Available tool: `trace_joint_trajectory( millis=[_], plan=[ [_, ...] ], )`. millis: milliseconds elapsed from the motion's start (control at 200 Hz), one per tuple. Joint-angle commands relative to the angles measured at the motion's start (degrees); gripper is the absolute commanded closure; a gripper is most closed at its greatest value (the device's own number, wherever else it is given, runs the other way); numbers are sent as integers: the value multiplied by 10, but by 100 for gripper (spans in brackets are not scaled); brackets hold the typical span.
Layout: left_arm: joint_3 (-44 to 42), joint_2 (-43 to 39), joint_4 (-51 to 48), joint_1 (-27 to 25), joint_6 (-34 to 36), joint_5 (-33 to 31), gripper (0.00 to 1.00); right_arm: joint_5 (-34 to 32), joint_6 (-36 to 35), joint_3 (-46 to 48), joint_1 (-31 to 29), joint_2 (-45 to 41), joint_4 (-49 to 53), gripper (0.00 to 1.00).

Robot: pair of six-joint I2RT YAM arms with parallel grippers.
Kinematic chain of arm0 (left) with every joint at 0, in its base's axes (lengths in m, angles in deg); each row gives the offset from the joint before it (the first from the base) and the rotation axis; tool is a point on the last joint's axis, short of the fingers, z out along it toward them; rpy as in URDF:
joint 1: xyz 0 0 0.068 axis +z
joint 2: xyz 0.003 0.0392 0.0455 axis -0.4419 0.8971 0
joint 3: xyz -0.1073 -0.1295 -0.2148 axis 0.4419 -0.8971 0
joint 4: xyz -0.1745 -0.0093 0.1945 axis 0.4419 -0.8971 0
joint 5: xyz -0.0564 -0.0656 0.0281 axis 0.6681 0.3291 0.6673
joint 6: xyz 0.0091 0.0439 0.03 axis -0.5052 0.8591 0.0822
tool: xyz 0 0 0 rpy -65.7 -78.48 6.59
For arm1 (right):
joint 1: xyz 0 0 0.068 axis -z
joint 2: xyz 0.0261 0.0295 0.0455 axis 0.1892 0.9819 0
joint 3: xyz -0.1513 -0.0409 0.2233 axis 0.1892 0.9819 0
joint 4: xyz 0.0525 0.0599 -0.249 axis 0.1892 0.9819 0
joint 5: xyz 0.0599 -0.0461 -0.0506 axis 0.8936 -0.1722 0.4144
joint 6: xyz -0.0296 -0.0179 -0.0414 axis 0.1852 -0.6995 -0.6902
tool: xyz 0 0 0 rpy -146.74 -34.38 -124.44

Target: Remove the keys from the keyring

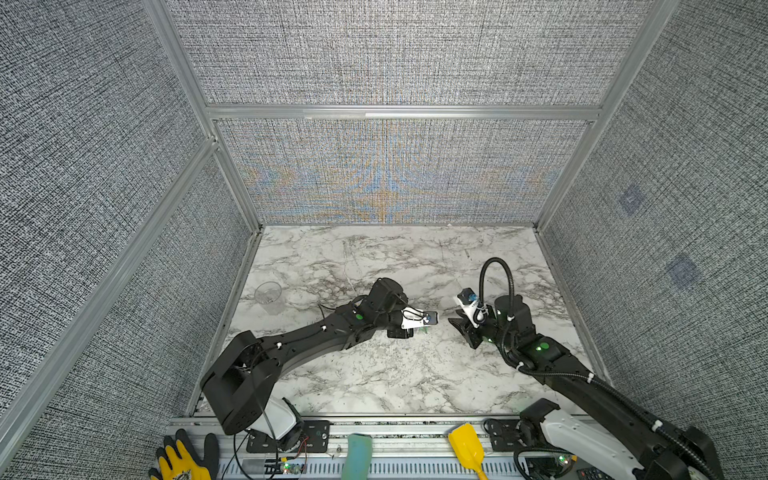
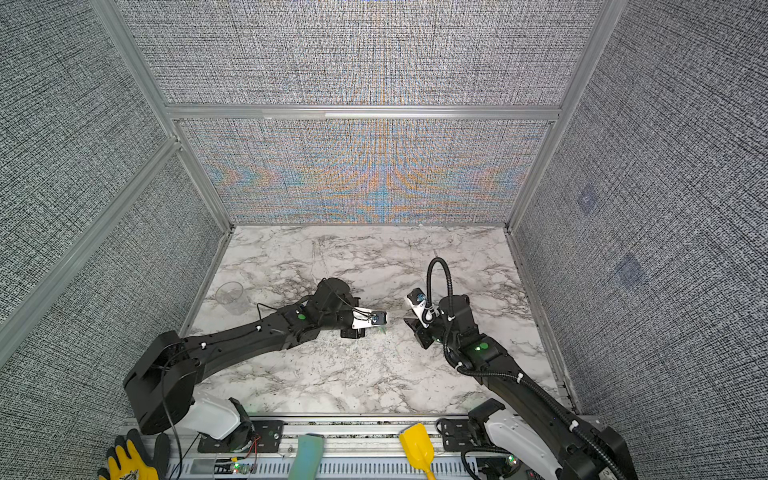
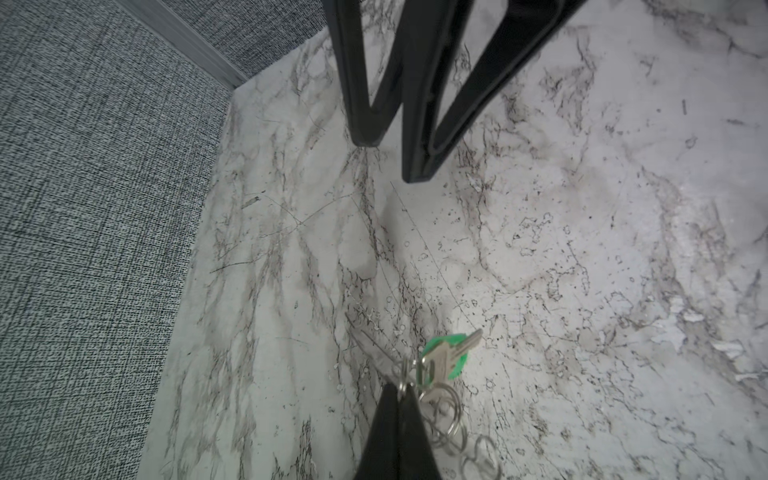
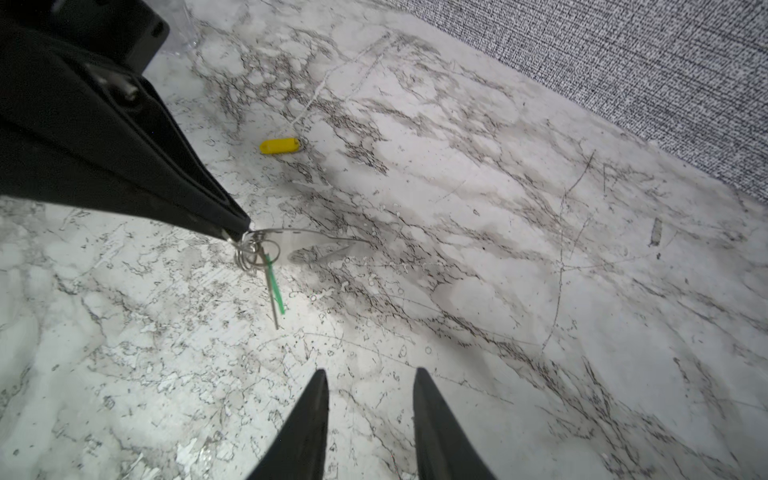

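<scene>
- Left gripper (image 4: 237,229) clamps the keyring (image 4: 251,253), green key (image 3: 444,353) dangling.
- Right gripper (image 4: 370,371), part-open and empty, should pinch that key flat, then draw it off steadily.

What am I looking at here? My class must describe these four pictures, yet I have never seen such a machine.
Two black robot arms reach over a white marble-patterned table. Two pictures look down from overhead; the other two come from a camera on each arm's wrist. The left arm has its jaws shut on a thin metal keyring, from which a small green plastic key tag and a silver key hang. The right arm has its jaws open and empty. A small yellow plastic key tag lies loose on the table; a clear plastic cup stands near its left edge.
</scene>
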Motion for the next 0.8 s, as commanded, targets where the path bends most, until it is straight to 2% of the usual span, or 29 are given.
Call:
trace_joint_trajectory(
  millis=[0, 210, 455, 795],
  plan=[
    [-3, -23, 36, 7, -42, 37, 100, 41, -13, -7, -2, -6, -37, 65],
    [-15, -65, 49, 20, -84, 95, 100, 83, -24, -26, -11, -9, -47, 66],
    [-24, -93, 60, 36, -115, 149, 100, 140, -77, -21, -24, -20, -64, 69],
    [-25, -101, 64, 47, -144, 215, 100, 129, -140, -33, -54, -28, -68, 79]
  ],
)
